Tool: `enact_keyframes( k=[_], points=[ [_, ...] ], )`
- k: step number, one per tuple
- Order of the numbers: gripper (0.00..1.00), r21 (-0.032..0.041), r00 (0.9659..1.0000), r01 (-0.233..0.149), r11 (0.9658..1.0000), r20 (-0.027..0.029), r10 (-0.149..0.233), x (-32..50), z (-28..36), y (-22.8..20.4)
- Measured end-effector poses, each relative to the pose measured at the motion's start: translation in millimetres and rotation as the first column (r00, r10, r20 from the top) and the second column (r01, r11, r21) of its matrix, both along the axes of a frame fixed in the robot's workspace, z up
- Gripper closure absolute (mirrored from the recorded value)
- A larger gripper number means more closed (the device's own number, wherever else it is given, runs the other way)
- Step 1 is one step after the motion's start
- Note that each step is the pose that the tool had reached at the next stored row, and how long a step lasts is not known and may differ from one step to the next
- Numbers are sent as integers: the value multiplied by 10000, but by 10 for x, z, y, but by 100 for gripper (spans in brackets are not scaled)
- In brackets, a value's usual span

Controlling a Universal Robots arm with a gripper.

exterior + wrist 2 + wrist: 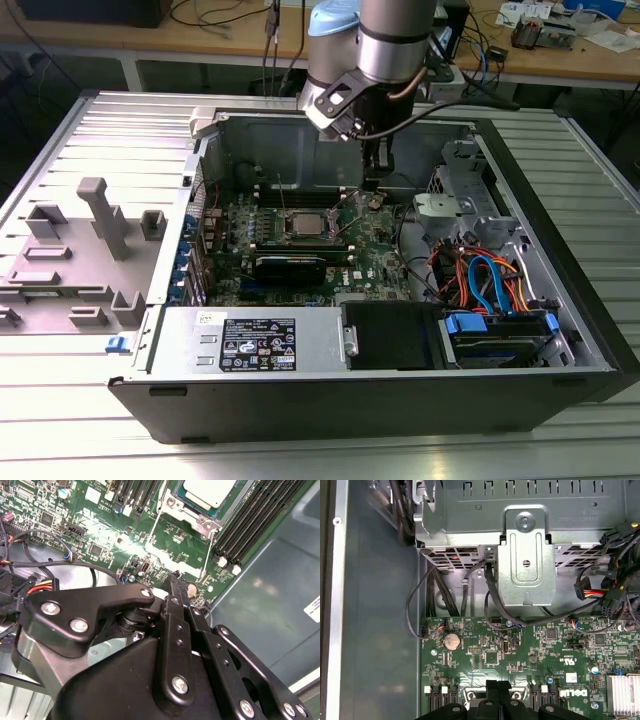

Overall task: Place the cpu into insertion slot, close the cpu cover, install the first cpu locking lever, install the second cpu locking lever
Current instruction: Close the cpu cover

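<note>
Exterior view: cpu (303,224) sits in the slot (284,232) in the middle of the board (378,250); the fingers (373,172), clenched on nothing, hover above it at the cpu's two o'clock

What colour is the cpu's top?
Silver-grey; the cpu shows best in the second wrist view.

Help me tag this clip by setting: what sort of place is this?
Likely a robotics or electronics lab: an open computer case lies on a ribbed metal table, a robot arm reaches into it, and a cable-strewn wooden bench stands behind.
</note>
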State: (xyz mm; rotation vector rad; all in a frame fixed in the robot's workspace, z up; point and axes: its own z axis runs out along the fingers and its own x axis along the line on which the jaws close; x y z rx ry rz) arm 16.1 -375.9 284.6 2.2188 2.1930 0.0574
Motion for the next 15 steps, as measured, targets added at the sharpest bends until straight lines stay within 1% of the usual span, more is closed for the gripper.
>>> enact_keyframes(
  k=[1,2,3,5,8,12,15],
  points=[
    [89,-4,10000,-2,10000,0,2,4,-12,1],
    [89,-25,10000,-1,10000,0,1,12,-32,5],
    [89,-39,10000,-1,10000,0,1,26,-60,10],
    [89,-93,10000,-1,10000,0,1,61,-112,25],
    [89,-167,10000,-3,9999,-1,3,91,-165,52],
    [89,-229,10000,-17,9997,-1,17,119,-230,68],
    [89,-244,10000,-17,9997,-1,17,134,-279,69]
  ],
)
